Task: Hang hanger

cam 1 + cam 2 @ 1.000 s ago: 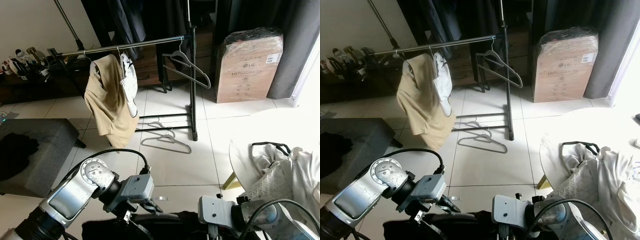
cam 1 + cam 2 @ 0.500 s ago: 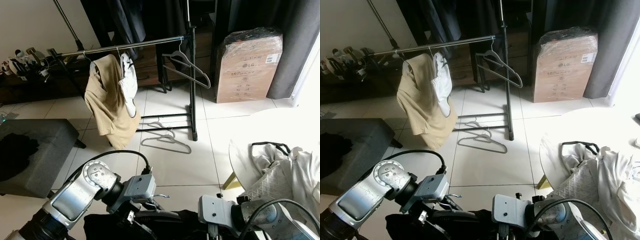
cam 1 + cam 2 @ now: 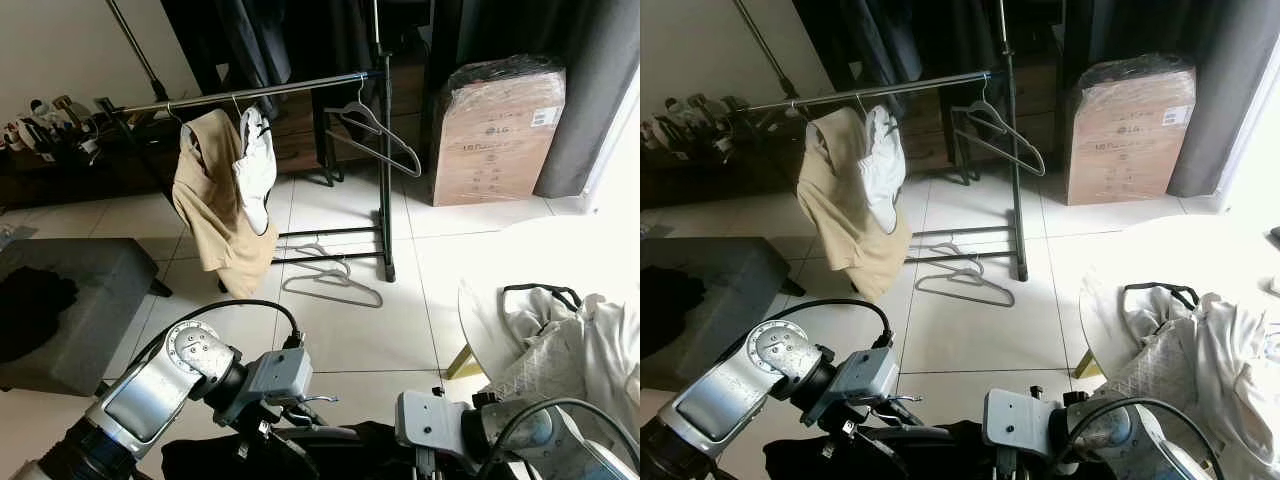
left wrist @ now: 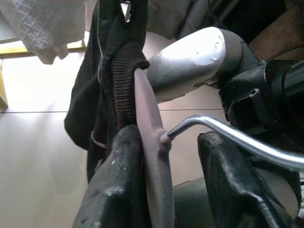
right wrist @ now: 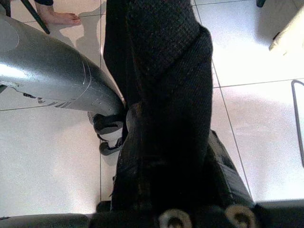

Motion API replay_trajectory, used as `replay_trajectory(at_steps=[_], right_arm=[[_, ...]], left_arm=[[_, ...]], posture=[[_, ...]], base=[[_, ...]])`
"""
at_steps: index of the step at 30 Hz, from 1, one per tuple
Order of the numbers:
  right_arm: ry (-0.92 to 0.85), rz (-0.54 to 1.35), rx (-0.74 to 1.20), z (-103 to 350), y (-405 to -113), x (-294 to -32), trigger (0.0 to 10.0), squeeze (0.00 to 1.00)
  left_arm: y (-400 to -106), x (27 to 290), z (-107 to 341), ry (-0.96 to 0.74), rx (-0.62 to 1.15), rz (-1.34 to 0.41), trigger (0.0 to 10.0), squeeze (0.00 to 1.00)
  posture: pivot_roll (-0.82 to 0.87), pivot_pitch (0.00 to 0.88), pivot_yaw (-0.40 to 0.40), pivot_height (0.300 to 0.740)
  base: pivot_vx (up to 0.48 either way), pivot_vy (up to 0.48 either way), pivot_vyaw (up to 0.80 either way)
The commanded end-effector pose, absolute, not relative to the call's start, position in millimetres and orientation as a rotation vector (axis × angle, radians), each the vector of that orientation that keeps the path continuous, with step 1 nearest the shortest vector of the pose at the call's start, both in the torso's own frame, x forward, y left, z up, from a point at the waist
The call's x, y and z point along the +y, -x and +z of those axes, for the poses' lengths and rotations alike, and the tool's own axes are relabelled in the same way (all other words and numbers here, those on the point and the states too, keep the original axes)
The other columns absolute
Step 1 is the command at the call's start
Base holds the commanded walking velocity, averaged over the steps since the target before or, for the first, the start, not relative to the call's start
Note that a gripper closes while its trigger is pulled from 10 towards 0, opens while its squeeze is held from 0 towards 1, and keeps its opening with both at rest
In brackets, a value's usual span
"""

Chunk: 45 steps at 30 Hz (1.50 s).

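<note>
The clothes rail (image 3: 270,90) is seen far away, past the floor. A black garment (image 5: 161,95) on a hanger (image 4: 152,161) is held low and near. The garment is pinched tight by the right gripper (image 5: 166,156). The hanger's neck is between the open fingers of the left gripper (image 4: 166,156). The hook (image 4: 228,137) should be kept upright and the hanger level while it is carried to the rail.

My silver arms hold a grey hanger (image 4: 151,156) with a chrome hook and a black knit garment (image 5: 164,90); tan shirt (image 3: 215,205) and white top (image 3: 256,170) on the rail, brown box (image 3: 497,130), pale floor tiles.
</note>
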State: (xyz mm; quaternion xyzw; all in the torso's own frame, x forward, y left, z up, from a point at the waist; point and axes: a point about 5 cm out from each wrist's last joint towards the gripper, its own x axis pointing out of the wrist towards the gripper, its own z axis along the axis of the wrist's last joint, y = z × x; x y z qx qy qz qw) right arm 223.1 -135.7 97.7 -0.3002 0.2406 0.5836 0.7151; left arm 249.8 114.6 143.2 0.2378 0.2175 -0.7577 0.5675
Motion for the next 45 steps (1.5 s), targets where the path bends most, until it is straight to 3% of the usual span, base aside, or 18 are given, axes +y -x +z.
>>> replay_trajectory(at_steps=[1, 24, 40, 41, 42, 43, 45], right_arm=[[0.658, 1.308, 0.479, 104, -225, -128, 0.0, 0.00], [0.654, 1.308, 0.480, 104, -225, -128, 0.0, 0.00], [0.651, 1.294, 0.454, 106, -229, -127, 0.0, 0.00], [0.651, 1.287, 0.450, 106, -230, -127, 1.8, 0.00], [0.654, 1.272, 0.435, 107, -232, -128, 5.3, 0.00], [0.665, 1.242, 0.421, 108, -237, -129, 10.0, 0.00], [0.659, 1.221, 0.411, 109, -240, -130, 10.0, 0.00]], left_arm=[[-250, 119, 143, -0.588, 0.518, -1.768, 0.0, 0.00], [-258, 116, 134, -0.680, 0.497, -1.666, 0.0, 0.00], [-255, 107, 141, -0.498, 0.407, -1.637, 0.0, 0.00], [-256, 106, 141, -0.491, 0.404, -1.633, 0.0, 0.00], [-255, 106, 141, -0.483, 0.397, -1.629, 0.0, 0.00], [-255, 106, 141, -0.473, 0.390, -1.628, 0.0, 0.00], [-255, 107, 143, -0.453, 0.384, -1.625, 0.0, 0.00]], posture=[[-0.19, 0.129, 0.193, 0.740], [-0.19, 0.129, 0.193, 0.740], [-0.19, 0.096, 0.187, 0.740], [-0.20, 0.090, 0.185, 0.740], [-0.20, 0.086, 0.183, 0.740], [-0.20, 0.080, 0.181, 0.740], [-0.20, 0.072, 0.178, 0.740]], base=[[0.000, 0.000, 0.00], [0.000, 0.000, 0.00], [0.000, 0.000, 0.00], [0.000, 0.000, 0.00], [0.000, 0.000, 0.00], [0.000, 0.000, 0.00], [0.000, 0.000, 0.00]])
